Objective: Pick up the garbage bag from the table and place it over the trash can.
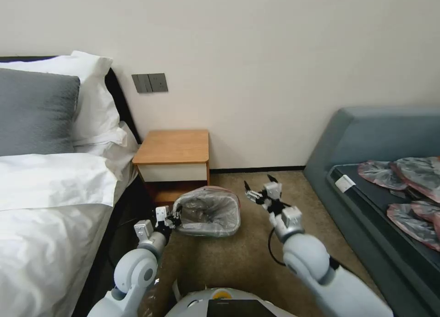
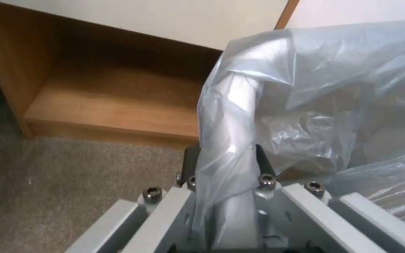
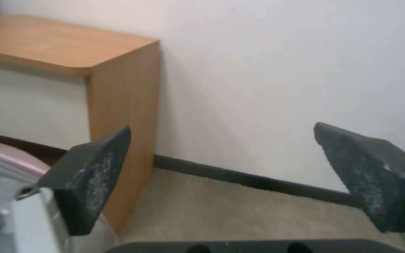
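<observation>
Garbage bag (image 1: 208, 210) lines the trash can (image 1: 229, 227), left hand (image 1: 174, 215) pinching its rim.

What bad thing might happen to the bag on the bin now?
1. The left gripper is pinching the garbage bag over the trash can rim. A hard pull might tear the thin plastic or tip the small can.
2. The right gripper hangs open beside the can, holding nothing, so the bag's far side might slip back in.

Trash can (image 1: 208, 225) hidden under garbage bag (image 1: 206, 209)
</observation>
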Controlling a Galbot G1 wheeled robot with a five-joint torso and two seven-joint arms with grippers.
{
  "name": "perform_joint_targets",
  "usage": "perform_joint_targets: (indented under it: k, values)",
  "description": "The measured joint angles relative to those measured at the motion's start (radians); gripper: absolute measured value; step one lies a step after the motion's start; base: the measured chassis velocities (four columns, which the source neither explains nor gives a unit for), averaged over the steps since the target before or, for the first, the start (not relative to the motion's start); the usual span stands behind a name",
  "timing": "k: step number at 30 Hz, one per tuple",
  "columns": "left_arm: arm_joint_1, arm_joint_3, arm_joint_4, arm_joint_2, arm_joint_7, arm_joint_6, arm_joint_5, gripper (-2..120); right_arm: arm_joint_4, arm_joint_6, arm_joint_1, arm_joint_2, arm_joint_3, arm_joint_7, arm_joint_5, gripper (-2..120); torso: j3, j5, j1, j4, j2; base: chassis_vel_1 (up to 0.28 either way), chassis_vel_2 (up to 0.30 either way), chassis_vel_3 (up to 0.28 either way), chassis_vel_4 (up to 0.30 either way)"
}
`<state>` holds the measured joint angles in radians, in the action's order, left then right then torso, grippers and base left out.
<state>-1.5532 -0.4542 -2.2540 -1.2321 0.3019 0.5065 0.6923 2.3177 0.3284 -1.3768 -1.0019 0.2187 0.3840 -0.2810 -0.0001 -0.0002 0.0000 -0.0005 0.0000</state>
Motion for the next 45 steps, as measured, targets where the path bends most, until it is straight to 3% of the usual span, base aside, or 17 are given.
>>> perform_joint_targets:
  k: [4,8,11,23,45]
  values:
    - [-0.006,0.001,-0.002,-0.003,0.000,-0.001,-0.010,3,0.018,-0.064,-0.110,-0.127,0.077,-0.073,0.149,100,0.000,0.0000,0.000,0.0005,0.000,0.000,0.000,0.000,0.000]
    - [-0.005,0.015,-0.008,0.003,0.008,-0.001,-0.011,3,0.036,-0.107,-0.180,-0.204,0.099,-0.117,0.253,100,0.000,0.0001,0.000,0.0005,0.000,0.000,0.000,0.000,0.000]
    - [0.008,0.047,-0.008,0.016,0.057,-0.001,-0.007,3,0.078,-0.126,-0.248,-0.260,0.112,-0.126,0.307,100,0.000,0.0000,0.000,0.0004,0.000,0.000,0.000,0.000,0.000]
    - [0.032,0.130,0.081,0.004,0.144,-0.006,0.025,3,0.103,-0.144,-0.304,-0.277,0.132,-0.123,0.328,100,0.000,0.0002,0.000,0.0004,0.000,0.000,0.000,0.000,0.000]
    - [0.058,0.178,0.165,-0.017,0.184,-0.006,0.012,3,0.112,-0.154,-0.340,-0.301,0.113,-0.114,0.347,100,0.000,0.0002,0.000,0.0006,0.000,0.000,0.000,0.000,0.000]
